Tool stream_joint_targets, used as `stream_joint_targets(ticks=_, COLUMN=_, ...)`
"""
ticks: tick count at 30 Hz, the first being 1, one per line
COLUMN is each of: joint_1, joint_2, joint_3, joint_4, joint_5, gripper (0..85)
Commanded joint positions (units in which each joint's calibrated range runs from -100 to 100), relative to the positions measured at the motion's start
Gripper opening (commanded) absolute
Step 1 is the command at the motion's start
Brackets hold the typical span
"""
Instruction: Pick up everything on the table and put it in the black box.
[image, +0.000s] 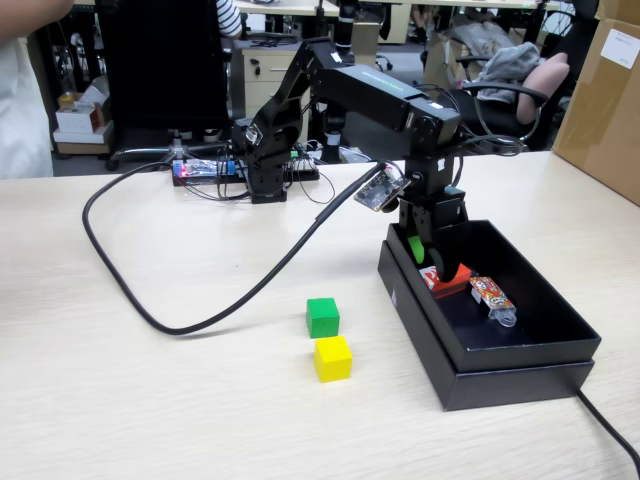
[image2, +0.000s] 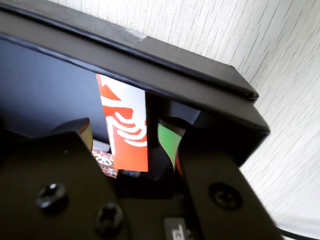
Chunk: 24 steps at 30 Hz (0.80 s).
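Note:
My gripper (image: 432, 256) hangs inside the black box (image: 520, 352), at its far-left part in the fixed view. It is open. The red block with the white swirl (image2: 126, 145) lies on the box floor between the two jaws, with a dark gap on either side of it in the wrist view, where the gripper (image2: 127, 133) straddles it. In the fixed view much of the red block (image: 447, 281) shows past the fingers. The green cube (image: 322, 317) and the yellow cube (image: 332, 358) sit close together on the table (image: 150, 400), left of the box.
A clear-wrapped orange-patterned packet (image: 492, 296) lies in the box, right of the gripper. A thick black cable (image: 200, 322) loops across the table left of the cubes. The arm's base (image: 265, 170) stands at the back; a brown carton (image: 610, 100) stands far right.

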<state>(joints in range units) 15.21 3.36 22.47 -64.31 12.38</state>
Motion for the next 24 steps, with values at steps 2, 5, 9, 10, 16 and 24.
stream_joint_targets(ticks=2, joint_1=0.4, joint_2=-8.0, joint_3=2.1, joint_4=-0.4, joint_5=-0.3, gripper=35.1)
stream_joint_targets(ticks=5, joint_1=0.1, joint_2=-15.9, joint_3=5.5, joint_4=-2.3, joint_5=-0.2, gripper=36.0)
stream_joint_targets(ticks=9, joint_1=-1.8, joint_2=-25.8, joint_3=6.2, joint_4=-2.3, joint_5=-0.2, gripper=36.0)
stream_joint_targets(ticks=10, joint_1=-2.7, joint_2=-27.6, joint_3=5.9, joint_4=-2.3, joint_5=-0.4, gripper=36.0)
stream_joint_targets(ticks=16, joint_1=-9.1, joint_2=-31.1, joint_3=0.0, joint_4=-2.2, joint_5=-1.9, gripper=36.2)
stream_joint_targets(ticks=24, joint_1=-13.0, joint_2=-29.5, joint_3=-17.0, joint_4=1.5, joint_5=-2.8, gripper=40.7)
